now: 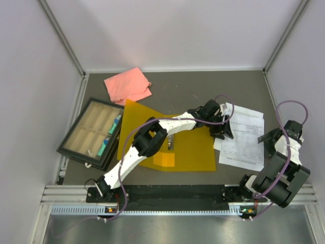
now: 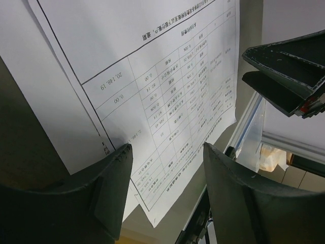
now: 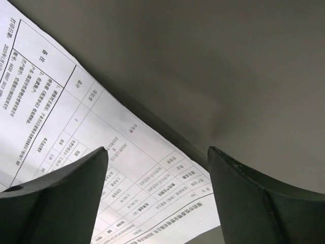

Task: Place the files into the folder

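The files [image 1: 242, 137], white sheets with printed tables, lie flat on the dark table right of the folder [image 1: 188, 147], a yellow-orange sheet lying open under my left arm. My left gripper [image 1: 223, 133] is open just above the files' left edge; the left wrist view shows the printed sheets [image 2: 167, 91] between its spread fingers [image 2: 109, 188]. My right gripper [image 1: 264, 138] is open at the files' right edge; the right wrist view shows the paper's corner [image 3: 152, 168] below its fingers [image 3: 71, 198]. Neither gripper holds anything.
A pink cloth [image 1: 128, 85] lies at the back left. A black-framed tray [image 1: 91, 132] with wooden compartments sits left of the folder. Grey walls enclose the table; a metal rail [image 1: 167, 195] runs along the near edge.
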Controlling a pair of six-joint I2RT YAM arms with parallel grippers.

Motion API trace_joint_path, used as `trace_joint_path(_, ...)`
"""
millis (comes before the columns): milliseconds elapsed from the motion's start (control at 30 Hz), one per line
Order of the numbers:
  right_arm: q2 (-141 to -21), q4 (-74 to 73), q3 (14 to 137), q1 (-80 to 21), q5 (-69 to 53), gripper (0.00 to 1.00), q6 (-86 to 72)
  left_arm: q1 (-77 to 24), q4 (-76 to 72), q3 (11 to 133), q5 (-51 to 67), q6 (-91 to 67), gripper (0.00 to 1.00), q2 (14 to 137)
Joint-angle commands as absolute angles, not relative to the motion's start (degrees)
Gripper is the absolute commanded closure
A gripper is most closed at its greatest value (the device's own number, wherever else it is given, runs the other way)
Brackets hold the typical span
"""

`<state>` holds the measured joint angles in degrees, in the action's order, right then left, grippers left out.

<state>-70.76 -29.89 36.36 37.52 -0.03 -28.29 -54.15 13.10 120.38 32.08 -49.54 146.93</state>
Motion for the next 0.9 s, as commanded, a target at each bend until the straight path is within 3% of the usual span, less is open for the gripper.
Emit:
trace_joint_path(0,-68.82,-29.36,37.44,37.09,0.88,0.19,-27.25,-54.32,17.66,120.93,29.71,-46.59,0.36,145.03)
trace_joint_path(200,-70.22,-29.00,37.53,37.18,0.26,0.13,-27.24,-55.19,17.84,123.66,30.05,-46.49,0.33,141.94)
trace_joint_path(867,-72.42,-28.39,36.83,37.18,0.53,0.18,-27.86,-57.74,12.57,122.08,31.64,-52.03,0.34,145.72)
